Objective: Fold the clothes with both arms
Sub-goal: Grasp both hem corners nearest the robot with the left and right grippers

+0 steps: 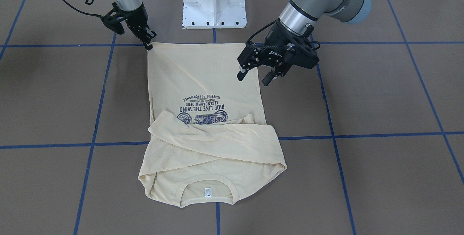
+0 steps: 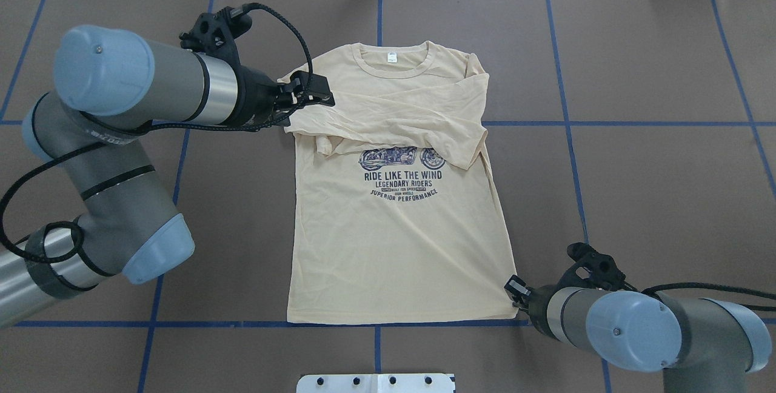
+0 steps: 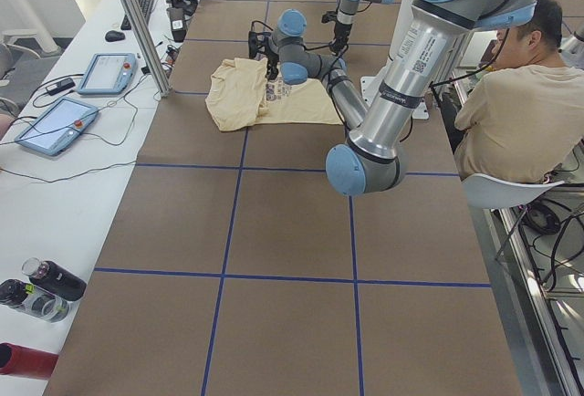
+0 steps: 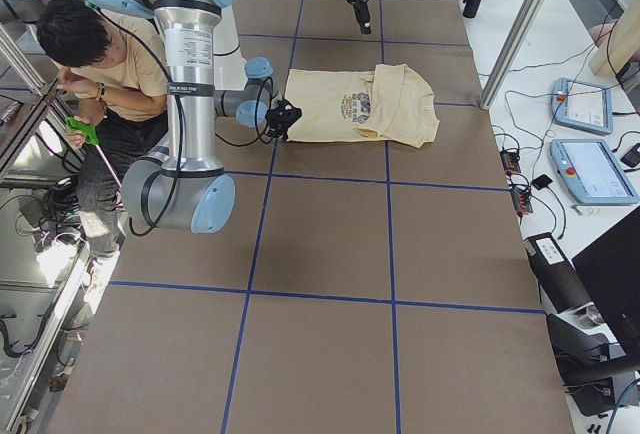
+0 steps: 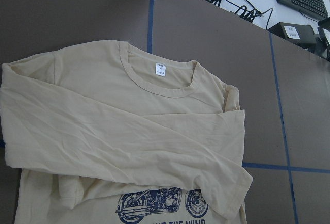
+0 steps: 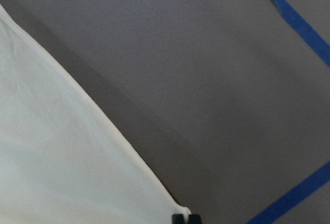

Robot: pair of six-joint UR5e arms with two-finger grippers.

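Observation:
The cream-yellow T-shirt (image 1: pixel 203 79) (image 2: pixel 394 247) lies flat and print-up on the brown table. Both long sleeves are folded across the chest, and the neck label (image 2: pixel 392 57) (image 5: pixel 161 69) is at the far side from the robot. My left gripper (image 1: pixel 253 79) (image 2: pixel 324 97) is open and empty, raised above the shirt's left edge near the folded sleeve. My right gripper (image 1: pixel 148 46) (image 2: pixel 514 288) is down at the near right hem corner. In the right wrist view its fingertips (image 6: pixel 184 219) are together on that corner of the shirt (image 6: pixel 51 157).
The white pedestal base (image 1: pixel 214 3) (image 2: pixel 376 382) stands just behind the hem. Blue tape lines (image 2: pixel 570 123) cross the table. A seated person (image 3: pixel 511 113) is beside the robot. Tablets (image 3: pixel 109 72), bottles (image 3: pixel 46 277) and a metal post (image 3: pixel 137 22) line the far table edge.

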